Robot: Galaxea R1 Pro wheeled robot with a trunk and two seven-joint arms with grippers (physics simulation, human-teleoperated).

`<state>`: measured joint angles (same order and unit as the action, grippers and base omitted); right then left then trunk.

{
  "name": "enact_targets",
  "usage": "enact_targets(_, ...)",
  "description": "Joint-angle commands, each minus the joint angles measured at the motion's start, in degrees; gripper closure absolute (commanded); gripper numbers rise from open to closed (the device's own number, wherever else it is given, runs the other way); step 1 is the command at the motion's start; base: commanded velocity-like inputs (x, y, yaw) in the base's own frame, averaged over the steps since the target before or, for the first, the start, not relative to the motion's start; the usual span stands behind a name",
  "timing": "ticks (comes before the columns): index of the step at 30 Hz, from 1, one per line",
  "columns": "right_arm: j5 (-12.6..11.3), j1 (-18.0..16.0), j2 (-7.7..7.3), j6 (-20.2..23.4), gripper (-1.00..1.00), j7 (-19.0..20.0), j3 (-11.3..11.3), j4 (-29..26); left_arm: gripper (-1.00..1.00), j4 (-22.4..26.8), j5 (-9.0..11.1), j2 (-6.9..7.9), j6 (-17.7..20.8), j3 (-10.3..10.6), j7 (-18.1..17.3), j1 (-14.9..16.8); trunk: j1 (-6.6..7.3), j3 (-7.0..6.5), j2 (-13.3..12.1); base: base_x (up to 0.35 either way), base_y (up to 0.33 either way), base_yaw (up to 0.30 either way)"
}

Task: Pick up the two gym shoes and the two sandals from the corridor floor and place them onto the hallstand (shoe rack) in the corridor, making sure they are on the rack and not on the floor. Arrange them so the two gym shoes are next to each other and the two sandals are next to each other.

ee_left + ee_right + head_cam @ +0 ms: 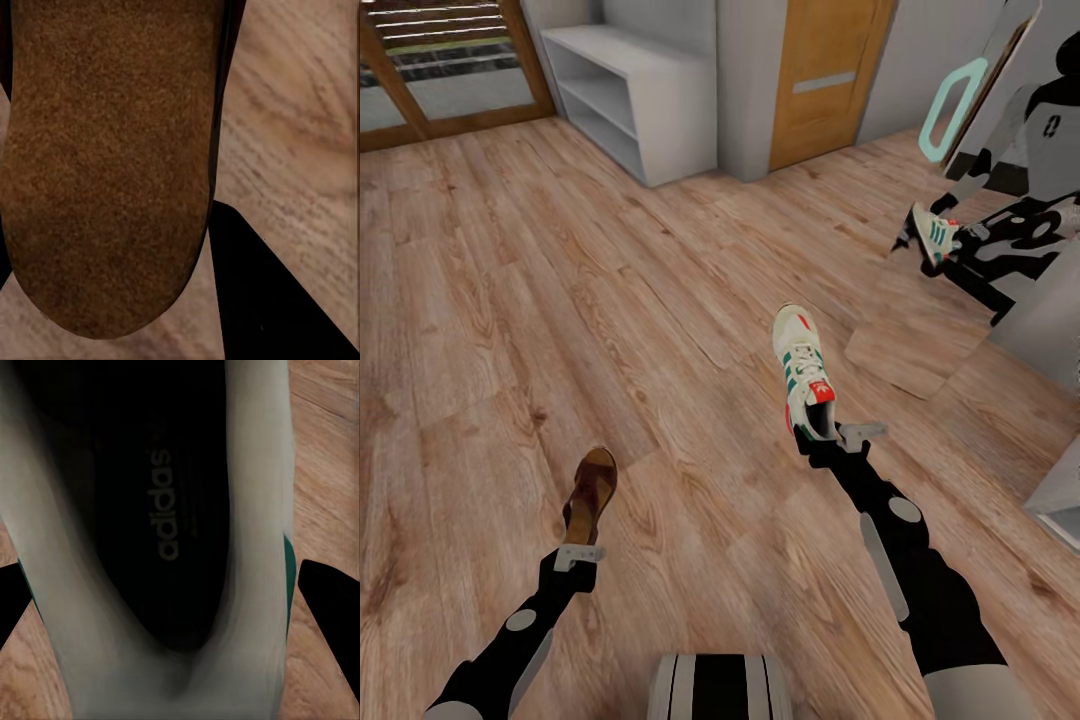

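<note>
Leather sandal (591, 497) gripped by left gripper (579, 556), gym shoe (806, 378) by right gripper (838, 437).
Probably light, semi-stiff; best pinched at heel rim.

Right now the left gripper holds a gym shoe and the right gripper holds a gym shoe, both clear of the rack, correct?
Not quite. In the head view the left gripper holds a brown sandal; the right gripper does hold a gym shoe.
</note>
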<state>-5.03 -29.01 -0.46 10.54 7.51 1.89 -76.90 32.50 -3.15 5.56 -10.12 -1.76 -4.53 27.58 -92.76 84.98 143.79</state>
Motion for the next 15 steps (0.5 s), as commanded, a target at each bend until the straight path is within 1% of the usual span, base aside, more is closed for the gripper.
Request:
enact_targets(1, -0.5, 0.0, -0.04, 0.3, 1.00, 0.0, 0.0, -0.1, 1.00, 0.0, -0.5, -0.02, -0.2, -0.2, -0.3, 0.0, 0.03, -0.20, 0.0, 0.000, 0.000, 0.000)
enact_targets(8, -0.5, 0.0, 0.00, 0.3, 1.00, 0.0, 0.0, -0.2, 1.00, 0.0, -0.5, 0.01, -0.2, -0.2, -0.2, 0.0, 0.21, -1.75, -0.1, 0.000, 0.000, 0.000)
enact_targets(15, -0.5, 0.1, 0.02, 0.3, 1.00, 0.0, 0.1, -0.2, 1.00, 0.0, -0.5, 0.46, -0.2, -0.7, -0.3, 0.0, 0.39, -3.48, -0.2, 0.000, 0.000, 0.000)
